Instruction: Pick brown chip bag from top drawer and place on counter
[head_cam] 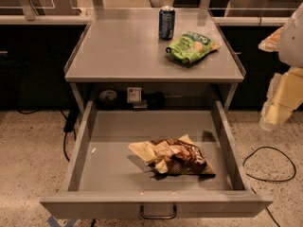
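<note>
Near front edge of open top drawer (85, 141), slightly right of centre: brown chip bag (173, 157), lying flat, crumpled. Gripper (277, 110) off right side of desk, past counter's (118, 46) right front corner; well apart from bag, up and right of it. How far open: fully. Green chip bag (191, 46), can (166, 22) on counter, back right.

On my remote feed: the grey counter (118, 56) carries a dark blue can (166, 22) standing upright near its back edge, and a green chip bag (193, 46) lying just beside it, toward the right rim. Below, the top drawer (106, 174) stands open, with the brown chip bag (173, 157) flat on its bottom. My gripper (275, 111) hangs at the right, apart from the counter, over speckled floor (28, 164) where a black cable (271, 163) loops.
</note>
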You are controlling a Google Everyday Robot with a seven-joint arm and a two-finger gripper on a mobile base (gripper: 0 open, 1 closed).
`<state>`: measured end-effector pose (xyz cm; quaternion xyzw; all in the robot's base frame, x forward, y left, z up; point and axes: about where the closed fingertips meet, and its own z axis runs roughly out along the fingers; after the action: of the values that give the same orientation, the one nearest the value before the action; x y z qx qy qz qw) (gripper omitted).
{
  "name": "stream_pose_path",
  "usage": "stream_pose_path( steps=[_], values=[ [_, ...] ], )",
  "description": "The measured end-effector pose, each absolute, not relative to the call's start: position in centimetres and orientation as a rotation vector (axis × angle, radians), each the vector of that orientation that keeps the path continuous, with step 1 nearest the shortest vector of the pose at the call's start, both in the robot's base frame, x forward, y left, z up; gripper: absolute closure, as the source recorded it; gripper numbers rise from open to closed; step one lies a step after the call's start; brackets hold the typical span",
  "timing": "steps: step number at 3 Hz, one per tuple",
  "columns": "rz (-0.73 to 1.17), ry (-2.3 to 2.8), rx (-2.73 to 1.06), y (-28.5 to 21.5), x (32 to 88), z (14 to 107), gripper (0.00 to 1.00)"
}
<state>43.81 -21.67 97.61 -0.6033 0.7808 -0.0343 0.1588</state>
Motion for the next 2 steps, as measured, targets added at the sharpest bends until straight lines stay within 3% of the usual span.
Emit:
stream_pose_path(
  steps=[2],
  values=[
    [-0.054, 2.236, -1.704, -21.52, 44.19, 96.18, 0.0]
  ],
)
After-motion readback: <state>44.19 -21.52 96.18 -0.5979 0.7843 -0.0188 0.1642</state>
